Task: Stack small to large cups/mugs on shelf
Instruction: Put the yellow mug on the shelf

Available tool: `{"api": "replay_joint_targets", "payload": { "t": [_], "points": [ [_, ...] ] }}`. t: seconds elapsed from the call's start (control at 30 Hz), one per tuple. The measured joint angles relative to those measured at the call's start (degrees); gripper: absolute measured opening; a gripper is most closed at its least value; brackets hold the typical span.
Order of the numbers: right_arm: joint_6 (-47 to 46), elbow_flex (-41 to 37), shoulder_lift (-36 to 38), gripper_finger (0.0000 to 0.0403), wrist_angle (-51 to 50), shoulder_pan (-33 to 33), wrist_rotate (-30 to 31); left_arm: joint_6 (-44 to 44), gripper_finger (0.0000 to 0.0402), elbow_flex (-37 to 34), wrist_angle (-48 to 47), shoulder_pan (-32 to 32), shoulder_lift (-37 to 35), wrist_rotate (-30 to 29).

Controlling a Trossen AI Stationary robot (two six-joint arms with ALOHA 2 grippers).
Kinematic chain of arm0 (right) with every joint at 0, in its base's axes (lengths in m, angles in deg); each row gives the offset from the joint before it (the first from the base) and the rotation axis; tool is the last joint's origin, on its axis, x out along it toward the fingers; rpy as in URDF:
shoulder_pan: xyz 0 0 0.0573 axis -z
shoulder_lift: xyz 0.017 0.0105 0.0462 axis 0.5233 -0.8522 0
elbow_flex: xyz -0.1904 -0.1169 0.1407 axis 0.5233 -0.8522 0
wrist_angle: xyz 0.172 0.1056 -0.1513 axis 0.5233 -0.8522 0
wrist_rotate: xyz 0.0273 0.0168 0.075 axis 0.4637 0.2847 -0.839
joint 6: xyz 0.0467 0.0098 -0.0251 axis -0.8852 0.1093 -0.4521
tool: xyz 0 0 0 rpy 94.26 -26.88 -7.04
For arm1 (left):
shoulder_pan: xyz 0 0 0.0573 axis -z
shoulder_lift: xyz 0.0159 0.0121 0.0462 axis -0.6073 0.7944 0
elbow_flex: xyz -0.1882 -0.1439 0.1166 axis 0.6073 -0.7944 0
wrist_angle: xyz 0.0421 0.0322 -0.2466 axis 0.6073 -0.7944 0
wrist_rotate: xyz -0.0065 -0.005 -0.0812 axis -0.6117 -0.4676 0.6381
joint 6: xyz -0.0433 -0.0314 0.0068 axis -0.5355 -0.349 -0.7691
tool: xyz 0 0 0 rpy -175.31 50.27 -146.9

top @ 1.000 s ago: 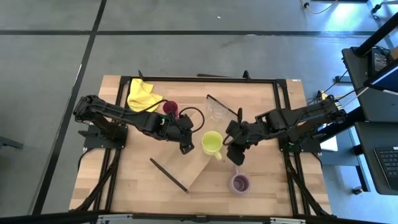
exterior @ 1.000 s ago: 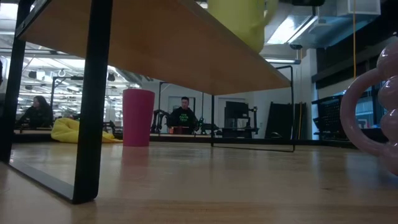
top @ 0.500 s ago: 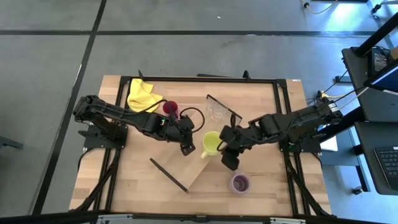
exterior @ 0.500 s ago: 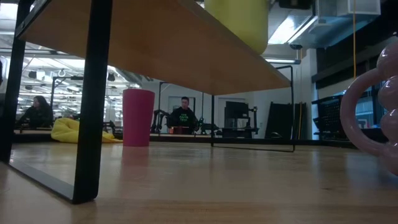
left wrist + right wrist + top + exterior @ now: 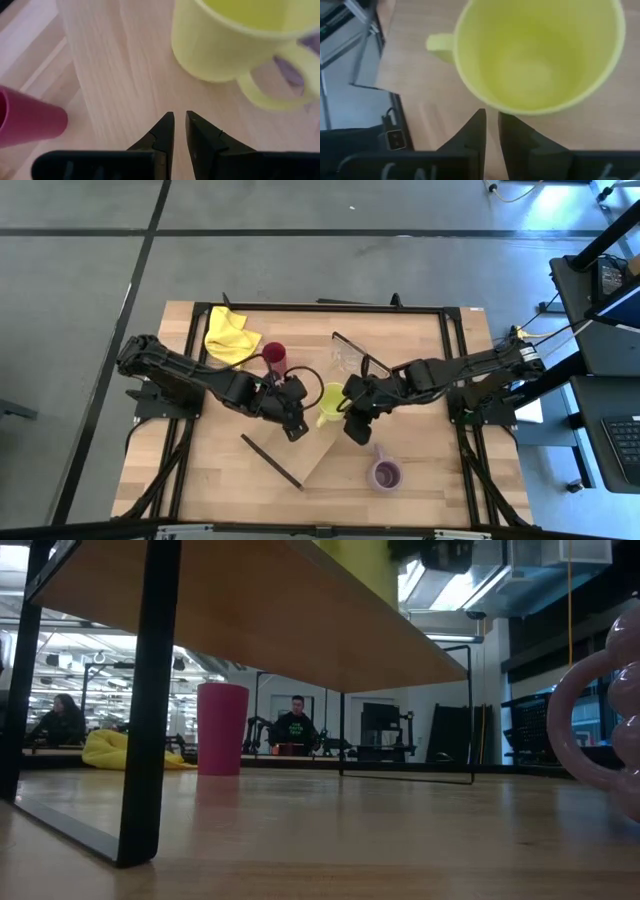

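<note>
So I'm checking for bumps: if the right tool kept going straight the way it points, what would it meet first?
Most likely the lime-yellow mug: the right tool, its fingers nearly together, aims at the mug's near rim on the shelf. How close they are is hard to judge.

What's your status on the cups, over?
Left gripper and right gripper shut, empty, flanking the lime-yellow mug on the shelf. Dark red tumbler and purple mug on the tabletop. Nothing blocking.
</note>
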Motion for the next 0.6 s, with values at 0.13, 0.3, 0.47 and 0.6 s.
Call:
{"api": "replay_joint_targets", "payload": {
  "t": [0.13,0.3,0.47,0.6],
  "points": [
    [0.46,-0.01,-1.63,0.0052,1.2,1.31,-0.08,-2.2,0.0043,0.0,-1.66,1.43,0.0,-1.15],
    [0.48,-0.02,-1.83,0.0052,7.15,1.5,-3.43,-4.52,0.0043,0.0,-2.46,2.57,-0.02,-2.86],
    [0.27,-0.02,-1.84,0.0052,10.7,1.35,-3.74,-7.07,0.0043,0.0,-2.89,4.13,-0.02,-3.86],
    [1.46,0.12,-1.79,0.0052,11.56,1.05,-3.55,-9.99,0.0043,0.0,-2.75,5.43,-0.02,-3.88]
  ]
}}
